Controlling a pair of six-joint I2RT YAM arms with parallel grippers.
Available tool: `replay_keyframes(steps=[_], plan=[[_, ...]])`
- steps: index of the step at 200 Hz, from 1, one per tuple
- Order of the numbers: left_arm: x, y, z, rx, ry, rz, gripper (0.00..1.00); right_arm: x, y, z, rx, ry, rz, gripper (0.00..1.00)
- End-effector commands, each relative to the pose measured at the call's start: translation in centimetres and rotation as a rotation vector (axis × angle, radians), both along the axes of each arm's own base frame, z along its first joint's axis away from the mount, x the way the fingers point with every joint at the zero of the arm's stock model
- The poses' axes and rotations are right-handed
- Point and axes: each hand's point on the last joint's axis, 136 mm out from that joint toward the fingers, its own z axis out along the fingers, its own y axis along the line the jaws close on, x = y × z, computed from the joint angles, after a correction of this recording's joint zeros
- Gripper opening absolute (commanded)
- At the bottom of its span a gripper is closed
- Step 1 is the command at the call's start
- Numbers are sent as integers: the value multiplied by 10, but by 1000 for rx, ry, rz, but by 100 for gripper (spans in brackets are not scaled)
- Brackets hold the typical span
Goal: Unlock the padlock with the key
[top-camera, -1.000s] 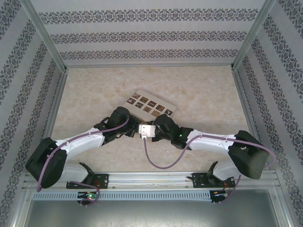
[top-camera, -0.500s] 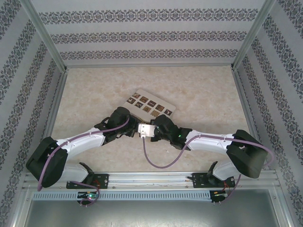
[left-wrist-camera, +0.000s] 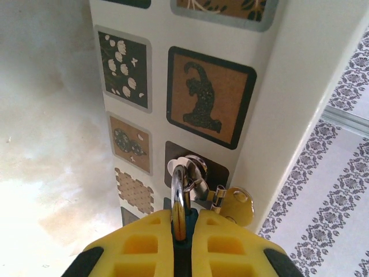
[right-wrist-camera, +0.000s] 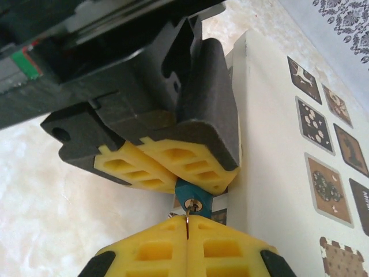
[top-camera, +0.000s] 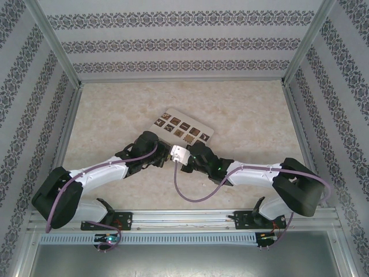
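Between the left gripper's [right-wrist-camera: 183, 183] shut yellow fingers sits the blue padlock [right-wrist-camera: 189, 199], its keyhole facing the right gripper [right-wrist-camera: 187, 234]. That gripper's fingers pinch a thin brass key [right-wrist-camera: 187, 226] edge-on, just below the keyhole. Close beyond the padlock's silver shackle [left-wrist-camera: 179, 193] lies the white tiled box [left-wrist-camera: 277, 86].

Bright, even light; wrist close-ups softly blurred.
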Motion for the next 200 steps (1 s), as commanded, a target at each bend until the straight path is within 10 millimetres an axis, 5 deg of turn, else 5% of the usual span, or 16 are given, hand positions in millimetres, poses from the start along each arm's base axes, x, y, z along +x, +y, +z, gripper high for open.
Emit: replay_keyframes(steps=[1, 132, 200], plan=[[-10, -33, 24, -109, -60, -101, 0, 8, 13, 20, 223, 81, -61, 0], [-15, -26, -8, -60, -27, -74, 0, -5, -7, -38, 258, 250, -181, 0], [-19, -4, -21, 56, -28, -41, 26, -14, -18, -49, 273, 294, -210, 0]])
